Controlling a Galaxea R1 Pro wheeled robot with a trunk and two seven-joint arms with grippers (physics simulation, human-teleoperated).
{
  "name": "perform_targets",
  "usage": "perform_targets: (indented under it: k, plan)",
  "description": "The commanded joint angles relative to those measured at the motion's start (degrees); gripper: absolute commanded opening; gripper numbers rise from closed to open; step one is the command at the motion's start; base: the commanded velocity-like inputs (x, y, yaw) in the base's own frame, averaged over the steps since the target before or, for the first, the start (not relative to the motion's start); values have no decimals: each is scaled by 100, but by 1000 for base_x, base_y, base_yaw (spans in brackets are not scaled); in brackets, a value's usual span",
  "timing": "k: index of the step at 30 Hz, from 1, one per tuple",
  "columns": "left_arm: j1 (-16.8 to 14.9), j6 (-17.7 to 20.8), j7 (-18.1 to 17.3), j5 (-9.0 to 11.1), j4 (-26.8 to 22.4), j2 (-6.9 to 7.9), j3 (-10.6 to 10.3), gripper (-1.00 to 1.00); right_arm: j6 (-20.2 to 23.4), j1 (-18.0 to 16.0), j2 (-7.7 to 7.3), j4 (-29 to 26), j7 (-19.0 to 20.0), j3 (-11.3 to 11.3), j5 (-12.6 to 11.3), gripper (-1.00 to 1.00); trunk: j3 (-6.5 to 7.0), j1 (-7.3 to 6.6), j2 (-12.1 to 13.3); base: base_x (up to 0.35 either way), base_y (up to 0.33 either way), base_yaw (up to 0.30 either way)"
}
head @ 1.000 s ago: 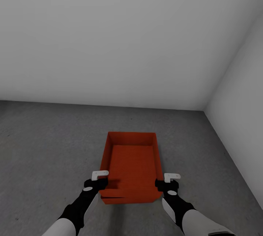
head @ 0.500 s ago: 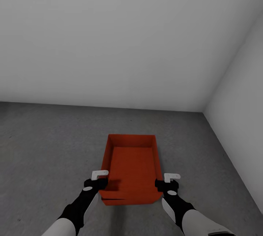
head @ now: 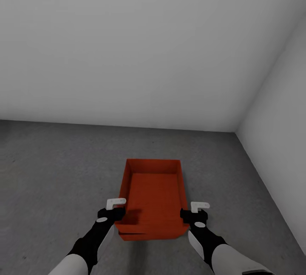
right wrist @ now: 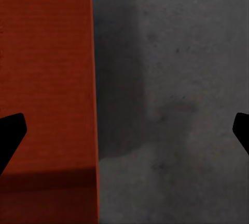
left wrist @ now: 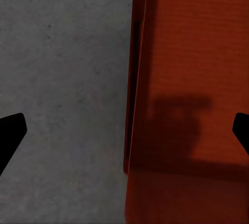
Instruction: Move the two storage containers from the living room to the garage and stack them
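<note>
Two orange-red storage containers sit stacked on the dark grey garage floor (head: 51,173). The upper container (head: 153,190) rests in the lower one, whose near end shows as a strip (head: 148,236) beneath it. My left gripper (head: 114,213) hangs open over the stack's left wall, and my right gripper (head: 192,215) hangs open over the right wall. In the left wrist view the gripper (left wrist: 124,130) straddles the ribbed wall (left wrist: 197,52) without touching it. The right gripper (right wrist: 124,130) stands the same way beside the container (right wrist: 46,52), fingers wide apart.
A plain white wall (head: 127,54) rises a short way beyond the stack, and a second white wall (head: 284,117) meets it at the right in a corner. Bare concrete floor (right wrist: 176,78) spreads to the left and right of the containers.
The whole view has shifted slightly, so the camera moved. The upper container's near end still sits slightly askew on the lower one. Both grippers stay open in place.
</note>
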Motion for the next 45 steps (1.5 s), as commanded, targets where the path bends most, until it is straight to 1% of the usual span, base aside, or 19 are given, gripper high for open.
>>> perform_targets:
  k: [1, 45]
  plan:
    - [-1, 31, 45, 40, -11, 5, -35, 100, -13, -4, 0, 6, -30, 27, -3, 100, 14, -23, 40, 0, 0, 0]
    - [-1, 31, 53, 48, -5, 11, -18, 100, -8, -4, -9, 6, -33, 27, -16, 100, 804, -989, 1804, 0, 0, 0]
